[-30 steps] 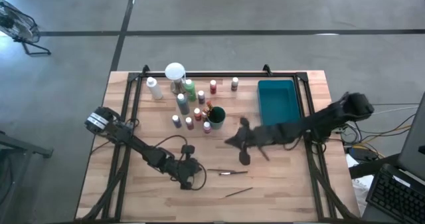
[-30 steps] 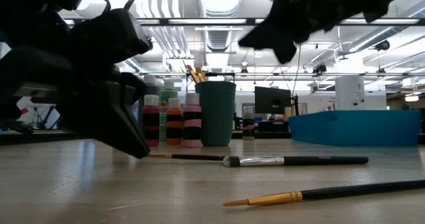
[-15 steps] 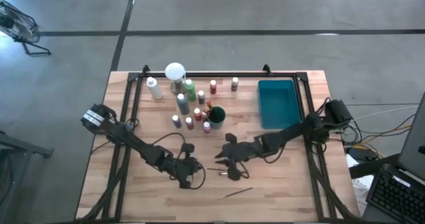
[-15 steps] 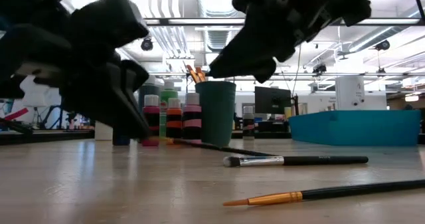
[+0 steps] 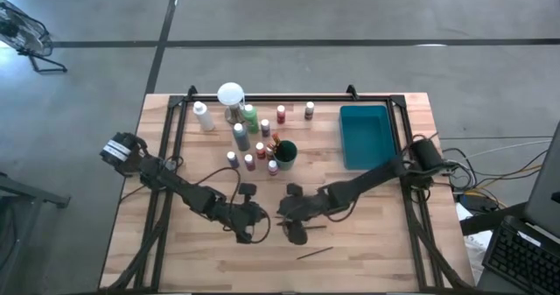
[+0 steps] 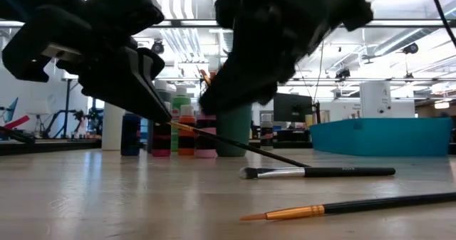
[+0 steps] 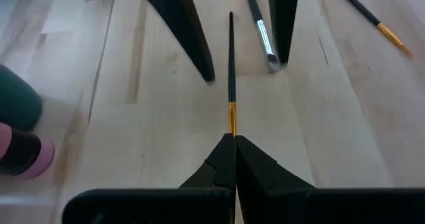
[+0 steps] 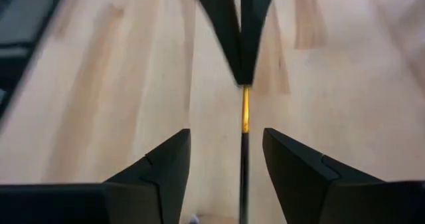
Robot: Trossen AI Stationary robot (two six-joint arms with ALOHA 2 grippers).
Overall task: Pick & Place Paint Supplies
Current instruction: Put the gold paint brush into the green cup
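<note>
Paint supplies: small white-capped paint bottles stand clustered at the far middle of the table, around a dark teal cup holding brushes.
Held brush: a thin dark brush with a gold ferrule is pinched near its bristle end by the left gripper, whose fingers are closed tight on it; its handle slants down toward the wood.
Right gripper: the right gripper faces the left one, fingers spread either side of that brush's handle, not yet clamped.
Loose brushes: a silver-ferruled brush and a gold-ferruled brush lie flat near the front.
Tray: the rectangular teal tray looks empty.
Progress: judged early; nearly everything remains unplaced.
Surface: a pale wooden plank table.
Room: grey concrete floor; ceiling strip lights.
</note>
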